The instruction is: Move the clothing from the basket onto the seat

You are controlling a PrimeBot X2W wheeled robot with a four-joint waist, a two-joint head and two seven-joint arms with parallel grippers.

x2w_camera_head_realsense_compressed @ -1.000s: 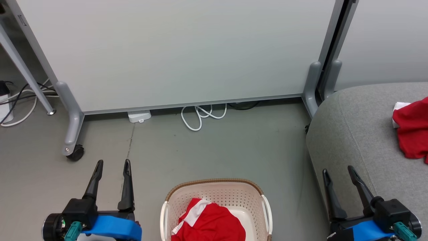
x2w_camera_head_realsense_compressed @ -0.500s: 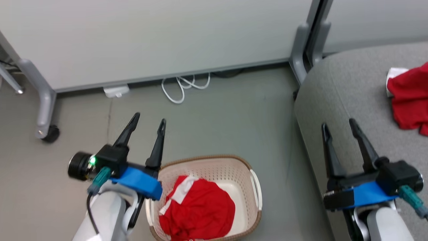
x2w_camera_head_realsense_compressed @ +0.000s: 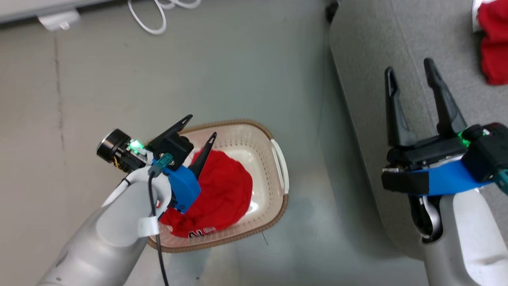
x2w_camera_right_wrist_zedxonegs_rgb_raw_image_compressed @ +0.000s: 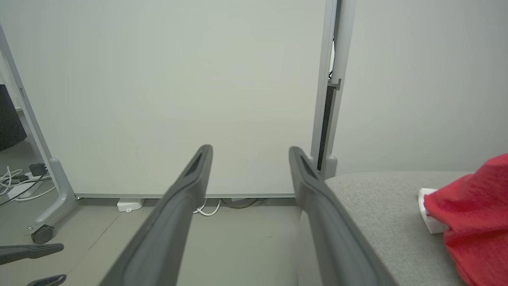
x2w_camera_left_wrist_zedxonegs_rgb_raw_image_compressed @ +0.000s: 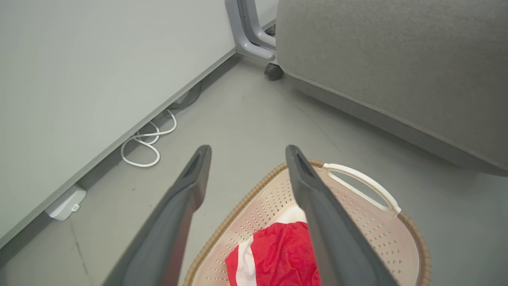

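The cream basket (x2w_camera_head_realsense_compressed: 278, 159) with a brown rim stands on the floor, and one red piece of clothing (x2w_camera_head_realsense_compressed: 226, 190) with white lettering lies inside it. My left gripper (x2w_camera_head_realsense_compressed: 201, 126) hangs open over the basket's left side, fingers apart and empty. The left wrist view looks down between that gripper (x2w_camera_left_wrist_zedxonegs_rgb_raw_image_compressed: 248, 149) at the basket (x2w_camera_left_wrist_zedxonegs_rgb_raw_image_compressed: 254, 190) and the clothing (x2w_camera_left_wrist_zedxonegs_rgb_raw_image_compressed: 285, 254) with its white stripe. My right gripper (x2w_camera_head_realsense_compressed: 409, 66) stands open and empty over the grey seat (x2w_camera_head_realsense_compressed: 365, 59), where another red garment (x2w_camera_head_realsense_compressed: 494, 43) lies at the far right. The right wrist view has the right gripper (x2w_camera_right_wrist_zedxonegs_rgb_raw_image_compressed: 251, 149), the seat (x2w_camera_right_wrist_zedxonegs_rgb_raw_image_compressed: 377, 206) and that garment (x2w_camera_right_wrist_zedxonegs_rgb_raw_image_compressed: 472, 210).
A white cable (x2w_camera_head_realsense_compressed: 149, 20) and a white adapter (x2w_camera_head_realsense_compressed: 59, 20) lie on the grey floor by a pale partition panel (x2w_camera_right_wrist_zedxonegs_rgb_raw_image_compressed: 158, 99). The panel's wheeled foot (x2w_camera_right_wrist_zedxonegs_rgb_raw_image_compressed: 41, 234) stands at the left. The seat's front edge (x2w_camera_left_wrist_zedxonegs_rgb_raw_image_compressed: 397, 119) runs close to the basket's right.
The head camera has tilted down, so the whole picture shifted. My left gripper has come in from the floor at the left to over the basket. Both grippers stay open.
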